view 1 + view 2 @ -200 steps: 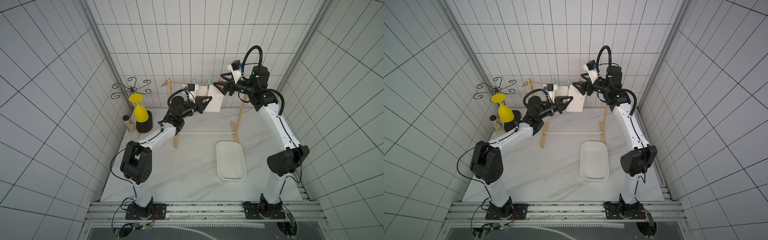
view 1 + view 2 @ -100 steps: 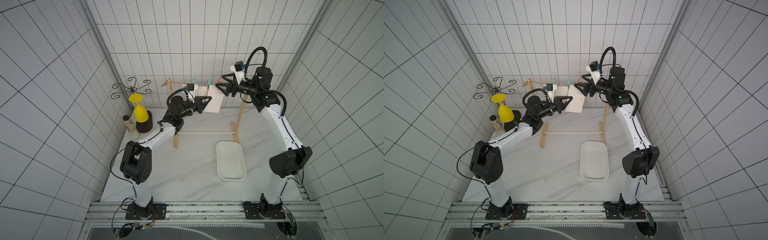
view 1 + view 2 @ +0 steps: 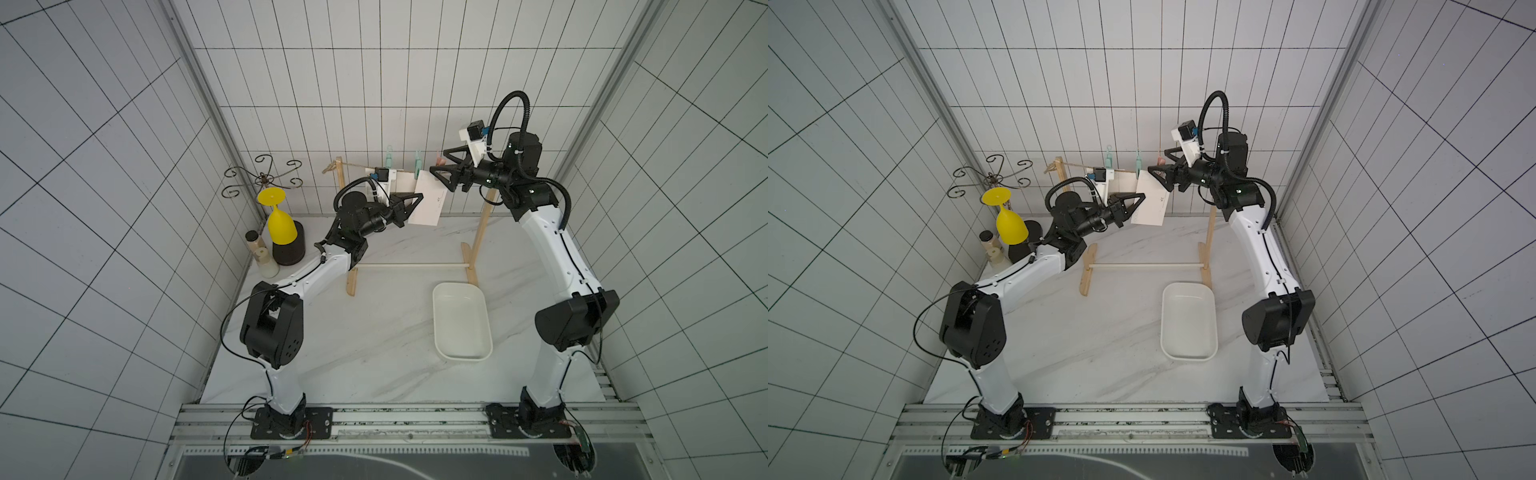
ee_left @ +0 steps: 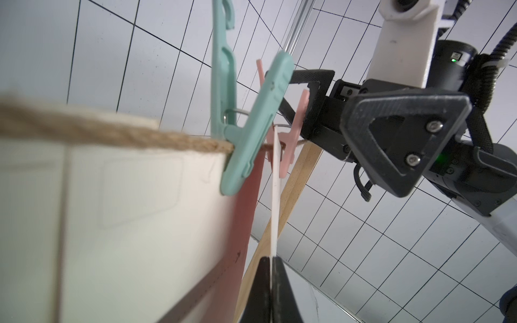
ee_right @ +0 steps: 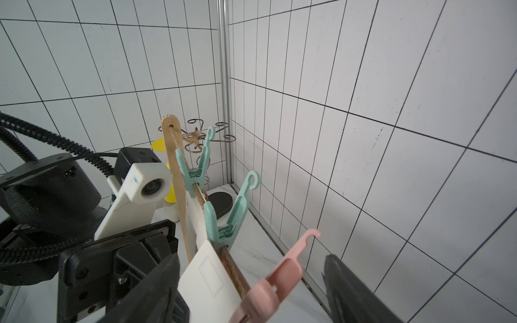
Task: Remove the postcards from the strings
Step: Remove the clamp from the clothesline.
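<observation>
The strings (image 3: 353,168) are one tan rope between two wooden posts. A white postcard (image 3: 428,203) (image 3: 1150,203) hangs at the rope's right end under a pink peg (image 5: 268,290). My left gripper (image 3: 415,203) (image 4: 270,261) is shut on that postcard's left edge, seen edge-on in the left wrist view. My right gripper (image 3: 441,166) (image 5: 251,293) is open, one finger on each side of the pink peg (image 4: 291,139), apart from it. Another postcard (image 4: 126,223) hangs on the rope (image 4: 112,134) under a teal peg (image 4: 251,139).
A white tray (image 3: 461,322) lies on the marble table in front of the frame's right post (image 3: 484,224). A yellow upturned glass (image 3: 280,220), a wire stand (image 3: 262,180) and a small bottle (image 3: 259,253) stand at the back left. The tiled wall is close behind the rope.
My right gripper's jaws have spread wider around the pink peg and its wrist has turned a little. The left gripper has kept its hold on the postcard.
</observation>
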